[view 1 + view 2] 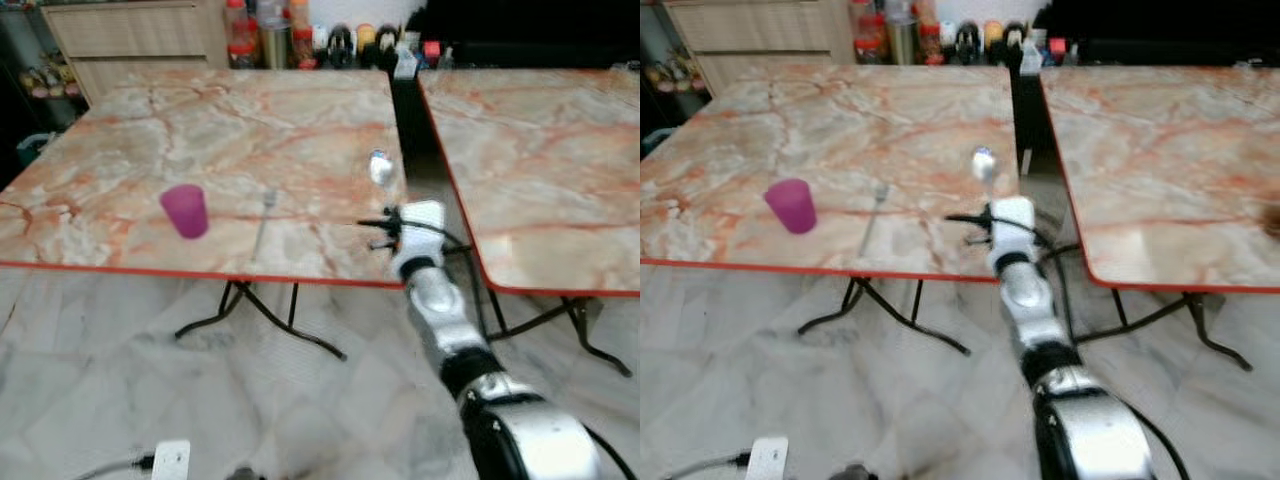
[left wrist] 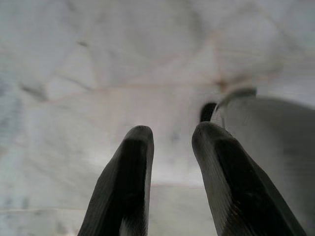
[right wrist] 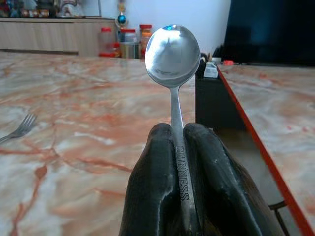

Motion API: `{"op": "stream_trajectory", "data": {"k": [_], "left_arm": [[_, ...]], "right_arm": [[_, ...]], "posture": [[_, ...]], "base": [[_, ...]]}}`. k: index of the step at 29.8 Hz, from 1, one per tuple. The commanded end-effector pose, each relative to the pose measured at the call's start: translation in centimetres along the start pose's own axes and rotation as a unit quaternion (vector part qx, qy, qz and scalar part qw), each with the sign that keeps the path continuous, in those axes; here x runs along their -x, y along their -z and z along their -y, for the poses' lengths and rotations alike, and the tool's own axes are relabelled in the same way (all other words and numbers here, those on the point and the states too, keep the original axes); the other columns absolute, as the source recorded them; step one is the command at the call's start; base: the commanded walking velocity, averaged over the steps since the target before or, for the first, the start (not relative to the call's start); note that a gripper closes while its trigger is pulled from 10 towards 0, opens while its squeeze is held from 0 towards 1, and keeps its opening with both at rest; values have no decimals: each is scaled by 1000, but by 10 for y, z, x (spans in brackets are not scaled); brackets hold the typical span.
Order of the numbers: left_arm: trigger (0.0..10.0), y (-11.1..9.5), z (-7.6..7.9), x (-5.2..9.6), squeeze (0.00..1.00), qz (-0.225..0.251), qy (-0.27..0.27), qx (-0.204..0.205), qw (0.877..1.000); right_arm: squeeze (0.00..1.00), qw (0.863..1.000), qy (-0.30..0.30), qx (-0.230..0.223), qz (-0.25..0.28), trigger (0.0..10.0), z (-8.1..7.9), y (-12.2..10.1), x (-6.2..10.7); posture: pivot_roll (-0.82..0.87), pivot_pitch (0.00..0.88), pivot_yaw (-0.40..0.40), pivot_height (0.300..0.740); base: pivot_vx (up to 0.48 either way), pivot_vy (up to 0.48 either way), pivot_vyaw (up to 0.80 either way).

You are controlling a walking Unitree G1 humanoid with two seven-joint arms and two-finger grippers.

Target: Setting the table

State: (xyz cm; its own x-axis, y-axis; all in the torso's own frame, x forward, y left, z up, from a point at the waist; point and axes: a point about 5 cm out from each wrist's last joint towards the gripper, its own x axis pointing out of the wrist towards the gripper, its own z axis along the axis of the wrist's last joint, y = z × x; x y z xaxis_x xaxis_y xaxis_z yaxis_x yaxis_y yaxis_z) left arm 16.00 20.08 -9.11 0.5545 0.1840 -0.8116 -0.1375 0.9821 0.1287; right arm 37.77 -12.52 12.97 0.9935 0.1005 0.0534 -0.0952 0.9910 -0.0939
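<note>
My right gripper [image 1: 386,203] is shut on the handle of a silver spoon [image 1: 380,168] and holds it upright, bowl up, over the near right corner of the left marble table [image 1: 120,130]. In the right wrist view the spoon [image 3: 172,54] stands between the two black fingers [image 3: 152,187]. A purple cup [image 1: 185,211] stands near the table's front edge on the left. A fork [image 1: 263,226] lies to the right of the cup, between it and the spoon. My left gripper [image 2: 172,157] hangs over the pale floor with its fingers apart and nothing between them.
A second marble table [image 1: 540,150] stands to the right, with a narrow dark gap between the two. Bottles and jars [image 1: 300,40] line the far side next to a wooden cabinet [image 1: 130,35]. A white part of my left gripper shows above the floor.
</note>
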Motion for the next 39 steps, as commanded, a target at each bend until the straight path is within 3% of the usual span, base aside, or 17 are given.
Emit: {"op": "stream_trajectory", "data": {"k": [1, 11, 24, 39], "left_arm": [[10000, 7, -4, 1, 0, -14, -5, 2, 1000], [10000, 7, -3, 1, 0, -14, -4, 2, 1000], [10000, 6, -3, 1, 0, -12, -4, 3, 1000], [10000, -4, 1, -1, 0, 9, 4, 23, 1000]], "right_arm": [[0, 1000, -16, -6, 2, 10000, -14, -3, -2], [0, 1000, -19, -2, -1, 10000, -14, -2, -1], [0, 1000, -14, -10, -4, 10000, -13, 2, 1], [0, 1000, -8, -12, -7, 10000, -9, 3, 2]], "posture": [[111, 89, -19, 715], [107, 90, -19, 715], [99, 89, -17, 715], [87, 86, -17, 715]], "base": [[0, -345, 0], [0, -344, 0], [232, -338, 257], [88, 0, 0]]}}
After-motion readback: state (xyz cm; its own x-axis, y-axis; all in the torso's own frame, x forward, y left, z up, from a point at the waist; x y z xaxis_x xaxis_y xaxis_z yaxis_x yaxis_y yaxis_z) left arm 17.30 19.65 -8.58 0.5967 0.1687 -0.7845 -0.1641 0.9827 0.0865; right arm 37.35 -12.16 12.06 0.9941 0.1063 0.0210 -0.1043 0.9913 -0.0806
